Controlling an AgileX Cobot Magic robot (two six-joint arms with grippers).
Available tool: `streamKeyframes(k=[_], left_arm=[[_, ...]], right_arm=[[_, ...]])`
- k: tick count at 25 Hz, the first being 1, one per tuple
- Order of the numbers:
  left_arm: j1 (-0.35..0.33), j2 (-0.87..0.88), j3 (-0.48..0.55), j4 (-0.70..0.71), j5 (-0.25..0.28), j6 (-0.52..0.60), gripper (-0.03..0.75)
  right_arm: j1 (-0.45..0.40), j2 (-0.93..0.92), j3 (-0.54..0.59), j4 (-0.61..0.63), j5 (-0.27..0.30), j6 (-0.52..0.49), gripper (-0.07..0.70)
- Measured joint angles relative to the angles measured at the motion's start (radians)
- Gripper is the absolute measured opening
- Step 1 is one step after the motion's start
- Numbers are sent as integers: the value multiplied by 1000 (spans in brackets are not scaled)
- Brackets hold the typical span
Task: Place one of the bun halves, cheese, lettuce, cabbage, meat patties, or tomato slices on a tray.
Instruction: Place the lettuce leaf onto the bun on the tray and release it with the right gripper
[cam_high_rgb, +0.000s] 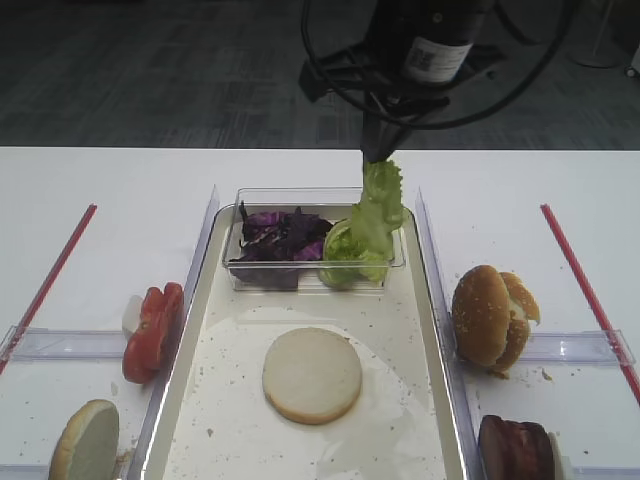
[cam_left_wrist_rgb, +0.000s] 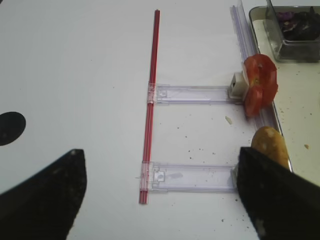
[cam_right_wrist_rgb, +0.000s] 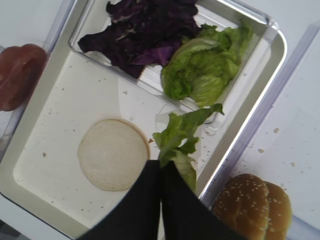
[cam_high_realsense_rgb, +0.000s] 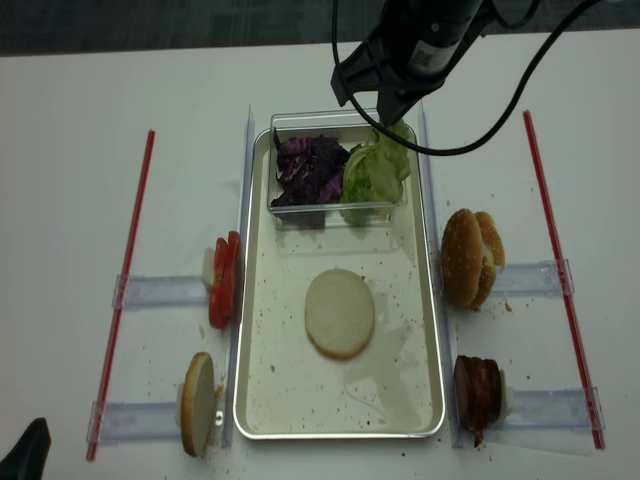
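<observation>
One light green ruffled lettuce leaf (cam_right_wrist_rgb: 181, 134) hangs pinched between the black fingers of the right gripper (cam_right_wrist_rgb: 161, 172), jaws pressed together on its upper end. W/ the leaf in its grip, the gripper sits above the near-right part of the small clear plastic tub (cam_high_rgb: 250, 272). Under the jaws, the tub holds more green lettuce (cam_right_wrist_rgb: 205, 70) on the right side and dark purple shredded cabbage (cam_right_wrist_rgb: 142, 35) on the left. The tub rests at the far end of the long cream tray w/ silvery rim (cam_high_rgb: 440, 360). Nearer the camera than the jaws, a round pale bun half, cut face up (cam_high_rgb: 312, 375), lies flat mid-tray. Right of the tray, outside its rim: sesame-crusted bun halves on edge (cam_high_rgb: 492, 316), and nearer, dark brown meat patties (cam_high_rgb: 516, 447). Left of the tray: bright red tomato slices on edge (cam_high_rgb: 152, 331) and another bun half (cam_high_rgb: 86, 442).

Left gripper (cam_left_wrist_rgb: 160, 192) hovers over the white table (cam_left_wrist_rgb: 75, 75), well apart from the tray, fingers spread wide, holding nothing.
</observation>
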Motion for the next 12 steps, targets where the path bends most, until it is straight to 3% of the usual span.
streamKeyframes(k=[5,12], left_arm=[[0,0,0,0,0,0,566],[0,0,0,0,0,0,566]], right_arm=[[44,0,0,22,0,-16,40],[170,0,0,25,-2,-20,40]])
